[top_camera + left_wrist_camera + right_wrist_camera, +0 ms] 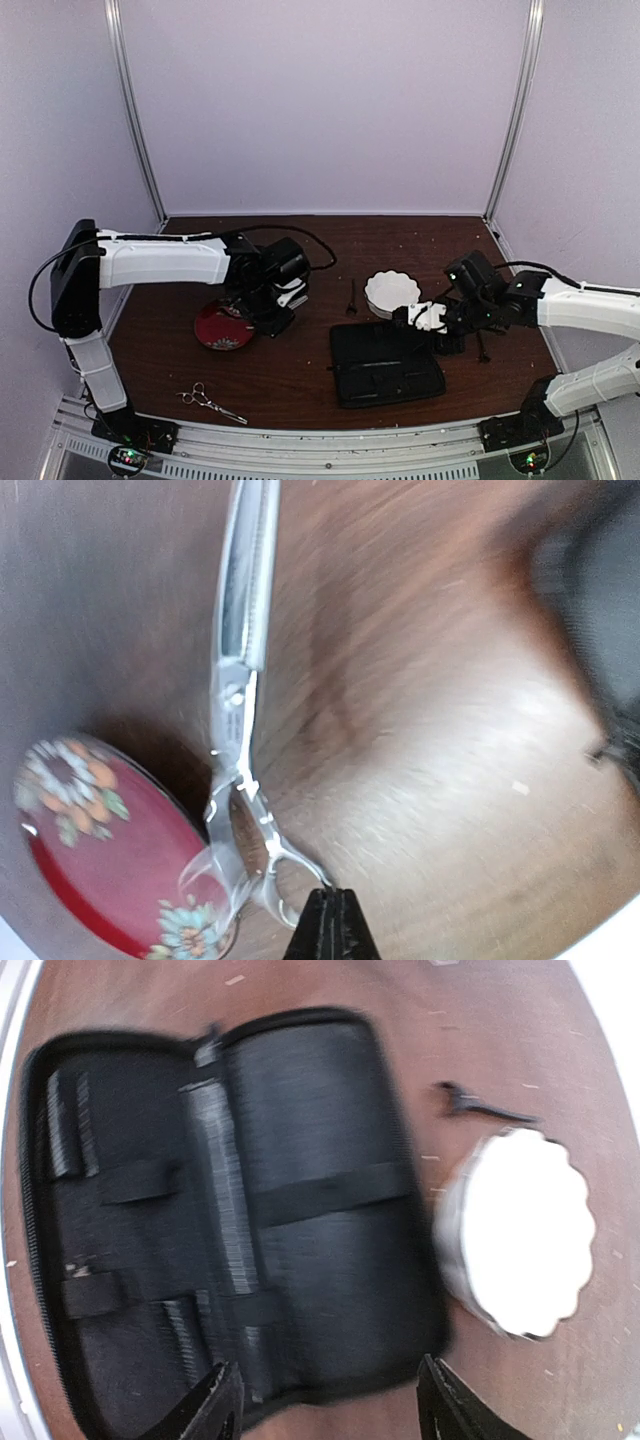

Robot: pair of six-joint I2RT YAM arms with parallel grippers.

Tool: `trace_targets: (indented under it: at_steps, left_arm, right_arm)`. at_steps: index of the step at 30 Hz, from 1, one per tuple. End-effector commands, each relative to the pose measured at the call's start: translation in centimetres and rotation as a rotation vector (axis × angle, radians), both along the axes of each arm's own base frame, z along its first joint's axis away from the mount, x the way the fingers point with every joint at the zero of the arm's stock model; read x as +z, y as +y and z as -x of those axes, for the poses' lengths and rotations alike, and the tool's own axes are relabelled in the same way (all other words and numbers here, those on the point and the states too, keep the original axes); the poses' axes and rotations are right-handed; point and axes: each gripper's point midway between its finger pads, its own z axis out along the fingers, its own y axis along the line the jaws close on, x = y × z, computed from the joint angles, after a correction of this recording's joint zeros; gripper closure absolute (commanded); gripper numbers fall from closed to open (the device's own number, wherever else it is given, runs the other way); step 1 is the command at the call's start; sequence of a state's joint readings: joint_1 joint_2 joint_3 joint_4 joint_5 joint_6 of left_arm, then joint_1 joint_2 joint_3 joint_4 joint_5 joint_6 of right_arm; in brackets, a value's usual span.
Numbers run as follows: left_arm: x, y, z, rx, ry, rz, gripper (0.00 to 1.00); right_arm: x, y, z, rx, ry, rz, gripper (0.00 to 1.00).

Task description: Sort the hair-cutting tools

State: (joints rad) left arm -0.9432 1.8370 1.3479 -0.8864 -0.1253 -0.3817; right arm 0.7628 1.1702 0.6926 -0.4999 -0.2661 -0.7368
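Left hand [333, 922] pinching scissors [232, 720] by a ring at red plate [110, 880] rim, blades pointing 12 o'clock, probably for carrying. Right hand [330, 1405] hanging spread over open case [300, 1140], likely to receive them.

One pair of slim silver scissors [240, 680] hangs blades-closed from the left end effector [331, 925], which is clamped on a finger ring; its other ring overlaps the red plate's [110, 870] rim. The loose scissors [212, 402] lie flat on the worktop [300, 370] near its front left edge. One thin black clip [351, 297] lies just left of the white dish [391, 292]. The other clip [482, 347] lies right of the black case [385, 365].
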Motion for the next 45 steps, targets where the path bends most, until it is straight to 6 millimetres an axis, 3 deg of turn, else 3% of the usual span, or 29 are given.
trace_targets:
  at_steps: [1, 6, 9, 11, 14, 16, 20, 24, 29, 35, 39, 45]
  left_arm:
    - [5.2, -2.8, 0.4, -0.279, -0.088, 0.068, 1.00]
    - [6.6, -5.7, 1.9, -0.429, -0.085, 0.121, 1.00]
    - [5.9, -6.2, 1.8, -0.426, -0.077, 0.108, 1.00]
    - [5.0, -5.5, 1.3, -0.392, -0.079, 0.065, 1.00]
    - [4.4, -2.6, -1.7, -0.155, -0.170, -0.068, 0.98]
    - [3.6, -1.3, -2.3, -0.034, -0.131, -0.063, 0.84]
    - [2.0, 0.7, -2.5, 0.094, -0.063, -0.064, 0.72]
    - [0.6, 1.2, -1.7, 0.121, 0.006, -0.042, 0.72]
    - [-1.3, 1.7, -1.4, 0.142, 0.070, -0.031, 0.80]
    - [-2.0, 0.0, -0.7, 0.128, 0.123, 0.059, 0.82]
    - [-2.2, -1.7, -0.1, 0.150, 0.162, 0.141, 0.75]
    - [-2.7, -2.7, -1.2, 0.175, 0.131, 0.129, 0.72]
  right_arm:
    - [3.9, -1.0, -2.8, -0.148, -0.029, -0.127, 0.39]
    - [4.7, -2.6, -5.6, -0.311, -0.037, -0.198, 0.39]
    - [4.8, -3.5, -6.8, -0.370, -0.026, -0.215, 0.39]
    - [4.6, -3.6, -6.9, -0.374, -0.009, -0.216, 0.39]
    - [4.6, -3.3, -6.7, -0.368, 0.012, -0.227, 0.39]
    - [4.7, -3.1, -6.6, -0.366, 0.023, -0.236, 0.39]
    - [4.6, -2.8, -6.4, -0.357, 0.044, -0.242, 0.39]
    - [4.3, -2.8, -6.3, -0.354, 0.050, -0.240, 0.39]
    - [4.4, -2.8, -6.2, -0.352, 0.051, -0.242, 0.39]
    - [4.0, -2.8, -6.1, -0.346, 0.058, -0.234, 0.39]
    - [3.9, -2.8, -6.0, -0.343, 0.061, -0.232, 0.39]
    - [3.5, -2.7, -5.9, -0.337, 0.070, -0.228, 0.39]
